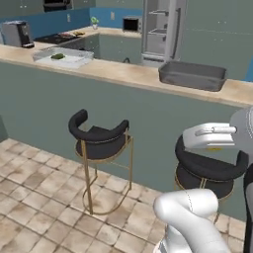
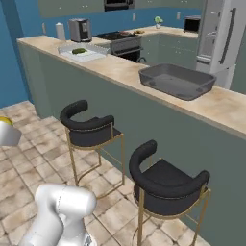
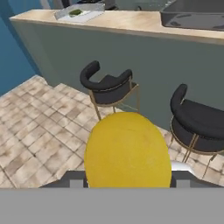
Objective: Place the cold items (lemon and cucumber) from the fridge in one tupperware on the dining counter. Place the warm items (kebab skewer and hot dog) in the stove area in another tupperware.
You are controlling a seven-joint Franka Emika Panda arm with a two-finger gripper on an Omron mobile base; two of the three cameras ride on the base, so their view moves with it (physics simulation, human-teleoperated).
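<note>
A yellow lemon (image 3: 127, 151) sits between the fingers of my gripper (image 3: 127, 183), which is shut on it and held out over the tiled floor in front of the dining counter (image 1: 123, 73). The hand (image 1: 210, 136) shows at the right of the left base view. On the counter's left end stands a clear tupperware (image 1: 66, 58) (image 2: 84, 53) (image 3: 83, 14) with the green cucumber (image 1: 58, 56) (image 2: 78, 50) in it. A dark grey tupperware (image 1: 192, 75) (image 2: 177, 80) (image 3: 192, 15) stands further right. The kebab skewer and hot dog are too small to make out.
Two black stools with gold legs (image 1: 101, 141) (image 1: 210, 173) stand against the counter front, between me and it. Behind the counter are the stove (image 2: 115, 37), a coffee machine (image 1: 17, 33) and the fridge (image 1: 163, 29) with its door open.
</note>
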